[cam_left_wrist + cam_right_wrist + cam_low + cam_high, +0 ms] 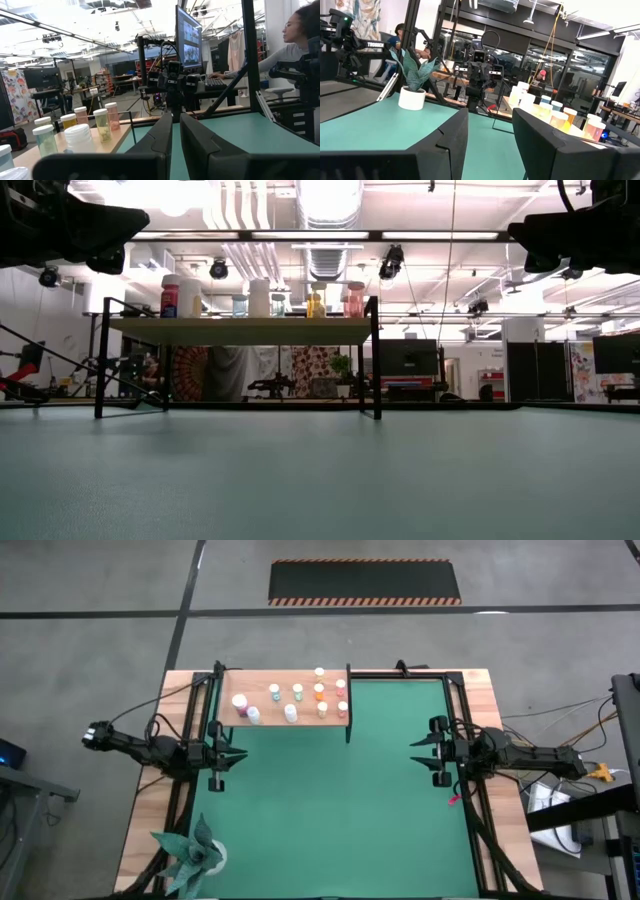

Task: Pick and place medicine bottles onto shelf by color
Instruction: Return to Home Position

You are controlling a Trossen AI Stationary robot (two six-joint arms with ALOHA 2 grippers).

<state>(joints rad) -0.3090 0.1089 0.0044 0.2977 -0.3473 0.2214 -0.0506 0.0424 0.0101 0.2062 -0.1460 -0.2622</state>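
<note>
Several medicine bottles [296,700], pink, orange, pale green and white, all with white caps, stand upright on the light-wood shelf [270,680] at the table's far left. The shelf rests on thin black posts [376,360]. The bottles also show in the left wrist view [102,125] and the right wrist view [560,120]. My left gripper [232,755] [175,116] hovers shut at the mat's left edge, just near of the shelf. My right gripper [425,752] [490,111] hovers open at the mat's right edge. Neither holds anything.
A paper plant in a white pot [195,855] stands at the near left corner. The green mat [340,800] stretches between the two arms. Beyond the table, a person [300,40] sits at a desk with a monitor [189,35].
</note>
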